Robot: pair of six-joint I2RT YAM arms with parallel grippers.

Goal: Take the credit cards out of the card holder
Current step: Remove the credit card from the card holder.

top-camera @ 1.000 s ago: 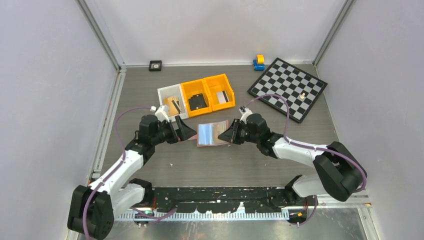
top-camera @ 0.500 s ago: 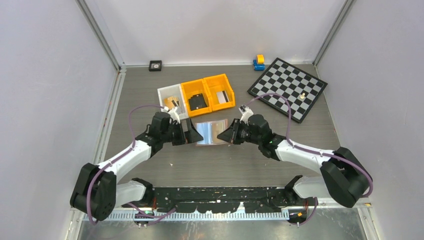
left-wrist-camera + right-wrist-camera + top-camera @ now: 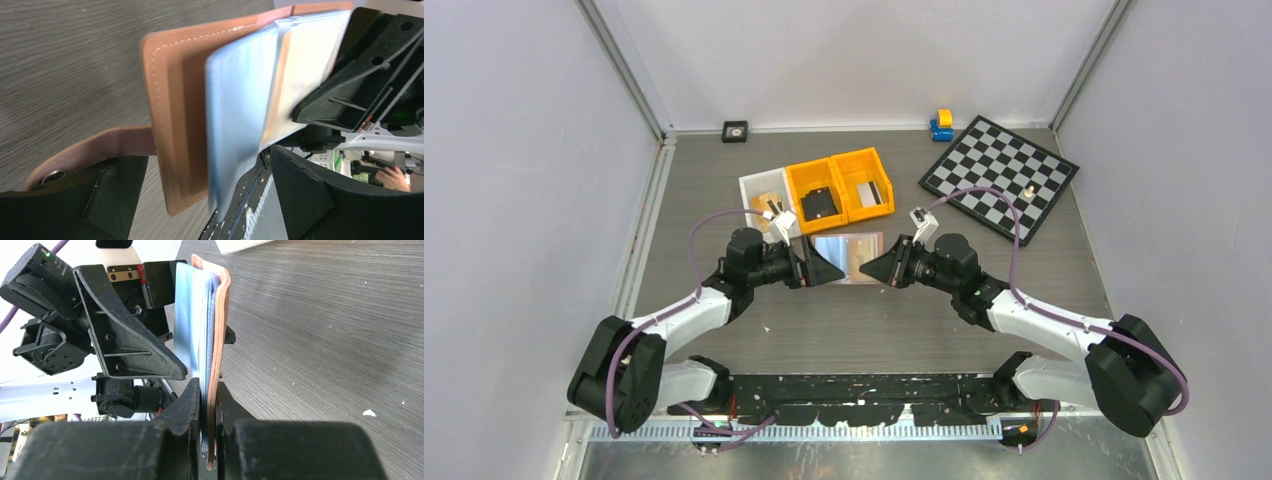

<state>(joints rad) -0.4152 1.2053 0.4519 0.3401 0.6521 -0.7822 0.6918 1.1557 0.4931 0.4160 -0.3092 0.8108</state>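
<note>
The tan-pink card holder [image 3: 849, 257] stands open on edge between both grippers, its clear pockets [image 3: 235, 115] fanned out and its snap tab [image 3: 90, 150] hanging left. My right gripper [image 3: 886, 268] is shut on the holder's right edge, cover and pockets pinched together between its fingers [image 3: 209, 390]. My left gripper [image 3: 819, 268] is open, with its jaws on either side of the holder's left edge [image 3: 205, 170] and not touching it. A pale sheet [image 3: 305, 75] shows inside a pocket. A pale card with a dark stripe [image 3: 873, 192] lies in the right orange bin.
A white bin [image 3: 754, 185] and two orange bins [image 3: 802, 178] stand just behind the holder; the middle one holds a chunky black item [image 3: 819, 203]. A chessboard [image 3: 999, 175] lies at the back right, near a blue-yellow toy [image 3: 941, 125]. A small black square [image 3: 735, 131] is by the back wall.
My left gripper has moved right, and its open jaws now straddle the holder's left edge. The right gripper has lifted the holder slightly.
</note>
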